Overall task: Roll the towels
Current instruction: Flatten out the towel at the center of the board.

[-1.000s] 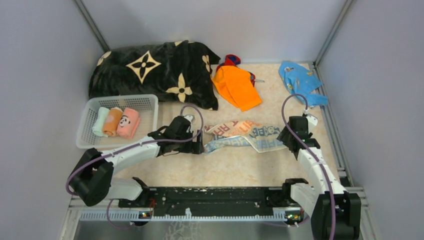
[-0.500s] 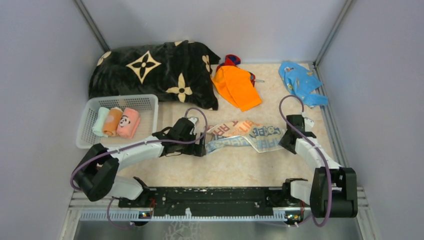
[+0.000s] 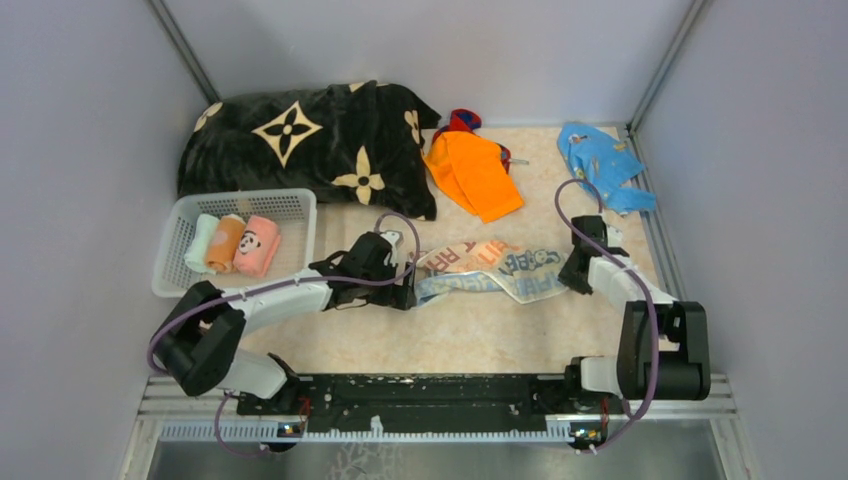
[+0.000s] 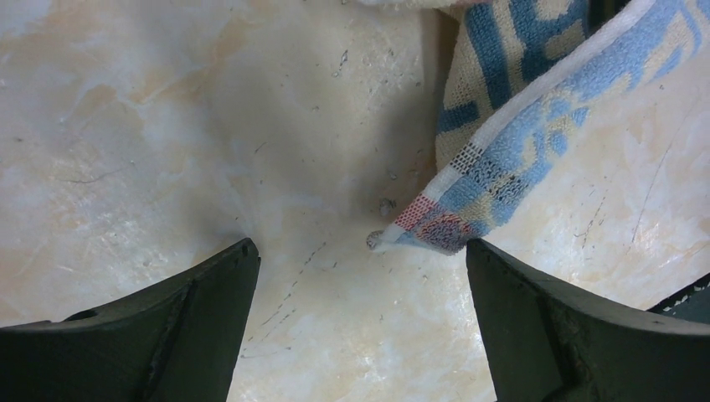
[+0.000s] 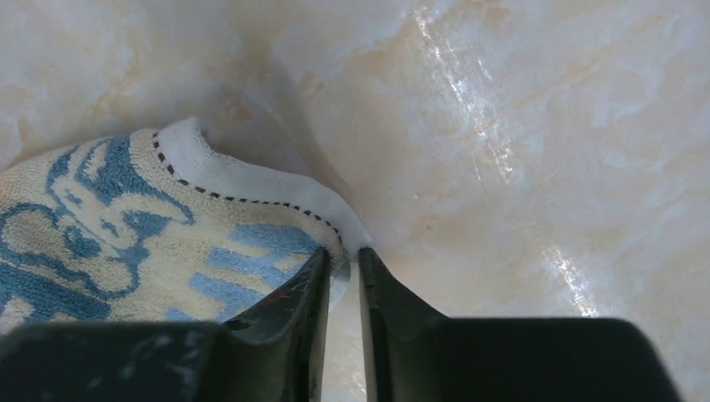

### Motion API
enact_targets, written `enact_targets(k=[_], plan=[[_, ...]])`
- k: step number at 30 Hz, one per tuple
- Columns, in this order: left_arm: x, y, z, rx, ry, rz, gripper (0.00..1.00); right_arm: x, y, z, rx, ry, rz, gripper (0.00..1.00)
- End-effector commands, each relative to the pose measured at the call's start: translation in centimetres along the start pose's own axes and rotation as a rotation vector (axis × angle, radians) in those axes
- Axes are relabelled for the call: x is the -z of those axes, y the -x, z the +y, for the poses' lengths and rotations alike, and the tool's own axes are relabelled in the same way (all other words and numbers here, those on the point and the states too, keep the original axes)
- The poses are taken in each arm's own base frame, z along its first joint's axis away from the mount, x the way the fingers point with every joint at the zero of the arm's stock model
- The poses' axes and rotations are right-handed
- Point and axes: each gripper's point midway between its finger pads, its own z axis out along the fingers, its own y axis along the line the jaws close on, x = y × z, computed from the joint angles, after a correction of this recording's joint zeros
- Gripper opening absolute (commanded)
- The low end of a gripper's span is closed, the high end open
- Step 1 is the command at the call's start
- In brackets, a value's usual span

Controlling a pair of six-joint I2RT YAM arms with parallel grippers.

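Basket [image 3: 290, 215]: well off to the left of the printed towel [image 3: 490, 270], holding three rolls [image 3: 228, 244] side by side, pale green, orange and pink with a panda. Those look done to me.
Black blanket [image 3: 300, 140]: behind and left of the printed towel, bunched against the back wall; no part of the job.
Left pincer [image 4: 360, 251]: at the printed towel's left end, low over the counter [image 3: 480, 330], spread wide. The left wrist view shows the towel's corner lying between the two fingers, nearer one of them, with neither touching it.
Printed towel: mid-counter, stretched sideways between the two arms, rumpled and partly folded over itself, not yet rolled.
Orange towel [image 3: 475, 175]: behind the printed towel, loose and unrolled, waiting its turn.
Right pincer [image 5: 343, 260]: at the printed towel's right end, pressed together on the white hem of its corner.
Blue cloth [image 3: 600, 160]: behind and right of the printed towel, crumpled near the far corner.
Step in hand: I'd say taking both ends to spread the printed towel flat.
Next move: the left pincer likely needs to come together on its corner, then both should draw apart to tauten the cloth before any rolling.
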Motion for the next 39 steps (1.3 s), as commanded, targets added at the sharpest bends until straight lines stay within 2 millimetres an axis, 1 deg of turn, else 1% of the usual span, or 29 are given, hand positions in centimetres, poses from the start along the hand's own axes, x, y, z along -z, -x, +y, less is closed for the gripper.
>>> enact_targets(k=[1,3,6,9,11,14,23,26,28,30,32,35,38,39], plan=[[-0.6,-1.0,-0.2,-0.013,-0.010,0.050,0.99,-0.8,-0.6,1.2,0.003,0.052,0.047,0.12],[-0.5,-0.9,-0.2,-0.010,-0.008,0.047,0.99,-0.5,-0.2,1.2,0.002,0.056,0.028,0.00],[-0.3,-0.8,-0.3,-0.008,-0.015,0.039,0.99,0.4,0.9,1.2,0.000,0.065,-0.018,0.00],[-0.2,-0.7,-1.0,-0.020,-0.053,0.037,0.99,1.3,1.9,1.5,-0.004,0.086,-0.057,0.00],[-0.3,-0.7,-1.7,-0.027,-0.090,0.040,0.98,1.6,2.2,1.9,-0.005,0.107,-0.063,0.00],[-0.4,-0.7,-2.6,-0.047,-0.148,0.044,0.93,1.6,2.0,2.4,-0.006,0.133,-0.050,0.00],[-0.7,-1.8,-4.2,-0.083,-0.260,0.102,0.63,1.7,2.5,2.7,-0.006,0.148,-0.066,0.00],[-1.1,-2.3,-4.2,-0.083,-0.264,0.118,0.53,1.8,2.7,2.9,-0.004,0.151,-0.074,0.00],[-1.3,-2.3,-3.9,-0.086,-0.247,0.119,0.47,2.0,2.9,2.9,-0.004,0.156,-0.079,0.00],[-1.4,-1.9,-3.6,-0.090,-0.228,0.106,0.43,2.1,3.1,3.0,-0.003,0.161,-0.086,0.00],[-1.2,-1.4,-3.4,-0.096,-0.207,0.086,0.32,2.3,3.2,3.0,0.002,0.162,-0.093,0.00],[-0.6,-0.5,-2.9,-0.108,-0.167,0.062,0.20,2.7,3.8,3.1,0.006,0.167,-0.111,0.00],[0.4,0.6,-2.3,-0.124,-0.115,0.036,0.01,3.6,5.0,3.4,0.009,0.174,-0.144,0.00],[0.8,1.3,-1.8,-0.131,-0.079,0.013,0.00,4.0,5.6,3.5,0.009,0.177,-0.156,0.00]])
